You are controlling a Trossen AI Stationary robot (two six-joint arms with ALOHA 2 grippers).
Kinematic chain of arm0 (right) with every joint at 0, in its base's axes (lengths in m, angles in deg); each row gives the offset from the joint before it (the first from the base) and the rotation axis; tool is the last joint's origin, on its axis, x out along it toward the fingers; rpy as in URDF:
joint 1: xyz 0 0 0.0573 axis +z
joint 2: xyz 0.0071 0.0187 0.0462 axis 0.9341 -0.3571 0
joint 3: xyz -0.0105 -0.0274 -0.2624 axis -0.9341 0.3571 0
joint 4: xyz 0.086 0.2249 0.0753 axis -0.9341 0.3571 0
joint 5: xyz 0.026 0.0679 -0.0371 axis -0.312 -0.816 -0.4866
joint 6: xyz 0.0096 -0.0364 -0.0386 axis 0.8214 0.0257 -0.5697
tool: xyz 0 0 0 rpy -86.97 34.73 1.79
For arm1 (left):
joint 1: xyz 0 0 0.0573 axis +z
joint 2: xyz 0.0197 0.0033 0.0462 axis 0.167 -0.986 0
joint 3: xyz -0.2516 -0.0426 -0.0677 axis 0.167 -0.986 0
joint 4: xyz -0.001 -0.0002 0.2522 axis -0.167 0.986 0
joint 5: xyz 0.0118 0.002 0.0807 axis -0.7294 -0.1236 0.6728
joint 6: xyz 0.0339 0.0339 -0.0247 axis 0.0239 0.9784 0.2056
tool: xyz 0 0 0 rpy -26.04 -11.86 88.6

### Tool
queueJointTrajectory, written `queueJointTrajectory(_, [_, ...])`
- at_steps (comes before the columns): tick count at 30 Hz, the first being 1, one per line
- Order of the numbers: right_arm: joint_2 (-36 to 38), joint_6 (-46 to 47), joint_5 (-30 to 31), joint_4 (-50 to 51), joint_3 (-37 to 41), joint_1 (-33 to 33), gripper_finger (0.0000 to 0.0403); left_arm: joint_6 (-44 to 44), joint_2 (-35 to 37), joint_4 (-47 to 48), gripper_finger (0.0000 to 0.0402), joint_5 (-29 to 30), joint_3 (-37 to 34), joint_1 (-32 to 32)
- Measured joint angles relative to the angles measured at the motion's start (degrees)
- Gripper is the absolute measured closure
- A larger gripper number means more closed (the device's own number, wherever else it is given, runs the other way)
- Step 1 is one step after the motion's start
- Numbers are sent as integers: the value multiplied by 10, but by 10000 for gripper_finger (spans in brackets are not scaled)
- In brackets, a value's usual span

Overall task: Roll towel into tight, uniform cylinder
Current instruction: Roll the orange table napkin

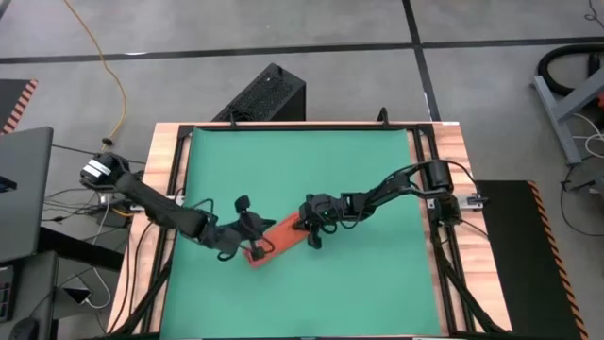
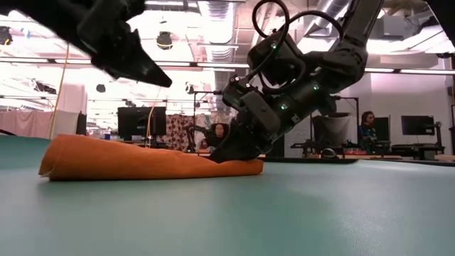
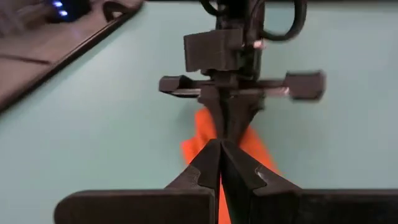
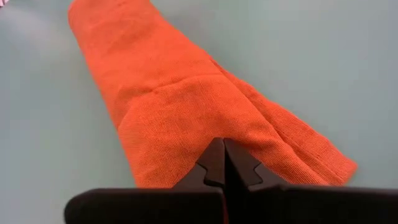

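Note:
The orange-red towel point(image 1: 276, 238) lies on the green mat point(image 1: 302, 161) as a loose, flattened roll, slanting from near left to far right. In the low view the towel point(image 2: 142, 160) rests along its whole length. My right gripper point(image 1: 304, 227) is down at the towel's far-right end, shut on the cloth. My left gripper point(image 1: 257, 244) is shut and hangs above the towel's near-left part; in the low view my left gripper point(image 2: 165, 82) is clear of the cloth. My right gripper pinches the towel's upper layer near its far-right end point(image 4: 214, 127) between the two fingertips point(image 2: 217, 156). The fingers slant down from the table's right side, roughly along the roll. How many layers they have is hidden by the fingers. The towel stays flat on the mat.
A wooden frame point(image 1: 170, 151) borders the mat. A black box point(image 1: 269, 94) stands beyond the far edge and a laptop point(image 1: 19, 189) lies off the left side. Bare mat point(image 1: 311, 302) surrounds the towel. People sit in the room behind point(image 2: 366, 121).

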Motion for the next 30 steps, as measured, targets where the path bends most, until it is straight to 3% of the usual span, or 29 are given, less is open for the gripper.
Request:
queueJointTrajectory(4, [0,5,16,1,0,4,388,-98,-64,-108,401,112,-21,-67])
queueJointTrajectory(8, [0,5,18,-2,0,5,388,-164,-156,-126,401,181,5,-113])
queueJointTrajectory(15, [-1,12,18,-6,1,5,388,-255,-273,-73,401,185,69,-124])
queueJointTrajectory(25, [0,21,18,-10,1,8,388,-557,-294,175,401,196,78,-154])
queueJointTrajectory(30, [17,21,24,-47,3,9,388,-539,-294,207,401,148,78,-161])
